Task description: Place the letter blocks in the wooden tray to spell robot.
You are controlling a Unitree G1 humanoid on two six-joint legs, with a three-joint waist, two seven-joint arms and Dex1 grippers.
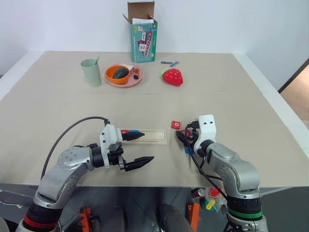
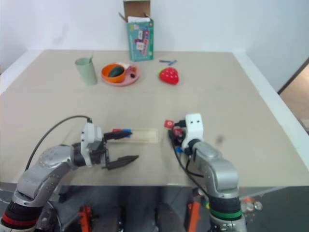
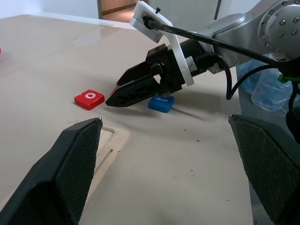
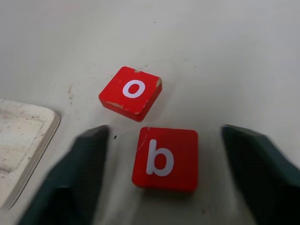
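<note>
Right hand (image 4: 159,187) spread, straddling red square wooden "b" block (image 4: 165,159) on desk (image 1: 231,96); red "o" block (image 4: 131,92) at 11 o'clock. Pinch squarely, then carry to pale wooden tray (image 1: 153,136). Left hand (image 1: 140,151) spread, idle.

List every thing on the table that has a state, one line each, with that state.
Left hand: open, holding nothing.
Right hand: open, fingers either side of the red b block.
Red o block: flat on the table, outside the wooden tray.
Blue block: on the table, under the right hand.
Cardboard box: flaps open.
</note>
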